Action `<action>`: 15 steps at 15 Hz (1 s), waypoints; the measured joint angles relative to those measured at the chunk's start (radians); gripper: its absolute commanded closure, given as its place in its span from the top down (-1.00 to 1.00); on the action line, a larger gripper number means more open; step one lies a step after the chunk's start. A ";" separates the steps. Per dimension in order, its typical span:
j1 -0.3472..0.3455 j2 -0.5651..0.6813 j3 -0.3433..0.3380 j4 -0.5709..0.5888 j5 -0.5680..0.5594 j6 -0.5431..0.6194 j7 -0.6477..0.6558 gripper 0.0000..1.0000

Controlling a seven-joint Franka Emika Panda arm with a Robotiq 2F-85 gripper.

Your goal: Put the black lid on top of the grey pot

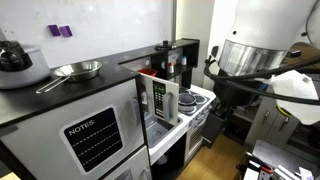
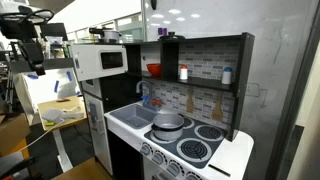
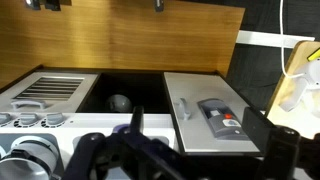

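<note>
A grey pot (image 2: 168,122) stands on the toy stove's front burner; its rim also shows in the wrist view (image 3: 30,155) at the lower left. A black lid-like object (image 1: 12,55) sits on a pale pot (image 1: 24,76) on the dark countertop at the far left. My gripper (image 3: 195,135) is open and empty. It hovers in front of the toy kitchen. The arm (image 1: 250,55) fills the right of an exterior view, blurred.
A metal pan (image 1: 78,70) lies on the countertop next to the pale pot. A red bowl (image 2: 153,70) and small bottles (image 2: 183,73) stand on the shelf over the sink. A grey ball-like thing (image 3: 120,101) lies in the compartment under the sink. A wooden floor lies in front.
</note>
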 measured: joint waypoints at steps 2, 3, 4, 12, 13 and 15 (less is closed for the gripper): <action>0.000 0.000 0.000 -0.002 0.000 -0.001 0.000 1.00; 0.000 0.000 0.000 -0.002 0.000 -0.001 0.000 1.00; 0.000 0.000 0.000 -0.002 0.000 -0.001 0.000 1.00; -0.003 -0.002 -0.001 0.045 -0.008 -0.013 0.001 1.00; -0.006 -0.003 -0.002 0.069 -0.014 -0.023 0.001 1.00; -0.013 -0.005 -0.007 0.130 -0.030 -0.062 0.001 1.00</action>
